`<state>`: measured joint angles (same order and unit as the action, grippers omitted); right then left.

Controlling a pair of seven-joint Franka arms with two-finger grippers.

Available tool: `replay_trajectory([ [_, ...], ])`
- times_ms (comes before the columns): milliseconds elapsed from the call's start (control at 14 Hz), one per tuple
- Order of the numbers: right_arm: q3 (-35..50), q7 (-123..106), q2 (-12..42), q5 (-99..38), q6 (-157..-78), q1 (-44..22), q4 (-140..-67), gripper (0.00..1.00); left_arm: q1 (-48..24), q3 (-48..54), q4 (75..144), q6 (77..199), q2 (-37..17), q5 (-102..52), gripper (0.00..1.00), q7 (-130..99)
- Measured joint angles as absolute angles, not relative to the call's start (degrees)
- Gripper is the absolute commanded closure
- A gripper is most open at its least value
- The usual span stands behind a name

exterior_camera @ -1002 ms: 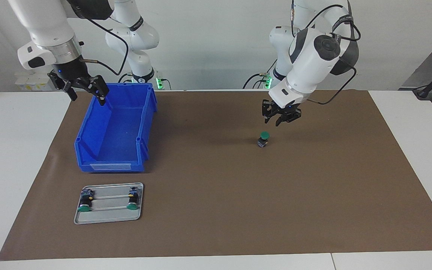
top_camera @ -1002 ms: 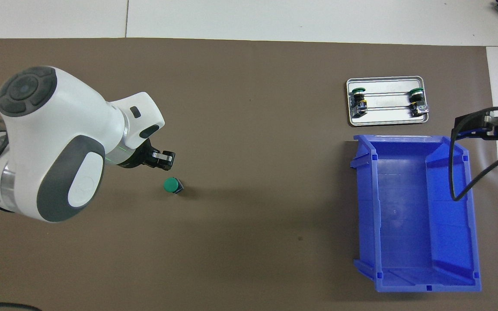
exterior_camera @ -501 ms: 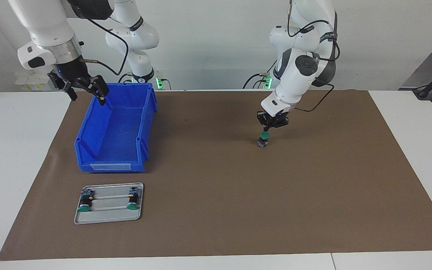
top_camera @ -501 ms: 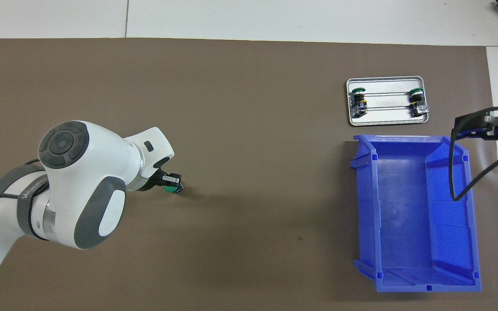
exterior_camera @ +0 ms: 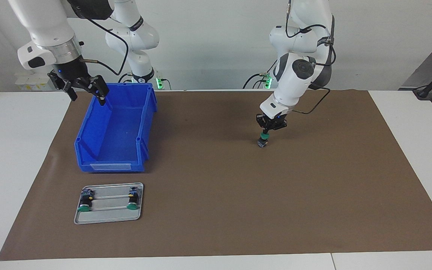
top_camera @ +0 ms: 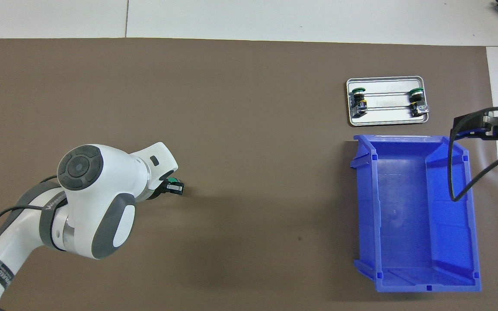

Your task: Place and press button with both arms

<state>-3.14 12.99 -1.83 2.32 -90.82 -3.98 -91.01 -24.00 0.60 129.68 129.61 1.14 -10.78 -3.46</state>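
The button (exterior_camera: pixel 263 140) stands upright on the brown mat toward the left arm's end of the table, green cap up. My left gripper (exterior_camera: pixel 265 132) comes down from above with its fingers together, the tips touching the cap. In the overhead view the left gripper (top_camera: pixel 174 187) covers most of the button (top_camera: pixel 172 181). My right gripper (exterior_camera: pixel 85 91) is open and empty. It hangs in the air over the corner of the blue bin (exterior_camera: pixel 111 165) farthest from the robots, and the arm waits there.
The open blue bin (top_camera: pixel 426 286) has nothing in it. A small metal tray (exterior_camera: pixel 108 221) lies on the mat farther from the robots than the bin and holds two more green-capped buttons (exterior_camera: pixel 84 204). The brown mat (exterior_camera: pixel 219 210) covers most of the white table.
My left gripper has shut, swung over the button and come down onto its green cap. The button has stayed in place. The right arm has not moved.
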Motion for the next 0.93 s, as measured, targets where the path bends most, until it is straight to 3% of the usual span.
replay_trajectory([
  [573, -3.0, 13.0, -1.8, 2.3, -91.0, -4.5, -91.0, 0.00, -25.0, 0.6, 135.2, 137.4, 3.7, -10.8, 1.00, -3.5],
  [931, -3.0, 13.0, -1.8, 0.1, -91.0, -4.5, -91.1, 0.00, -25.0, -0.1, 132.2, 133.0, 3.0, -10.8, 1.00, -3.5],
])
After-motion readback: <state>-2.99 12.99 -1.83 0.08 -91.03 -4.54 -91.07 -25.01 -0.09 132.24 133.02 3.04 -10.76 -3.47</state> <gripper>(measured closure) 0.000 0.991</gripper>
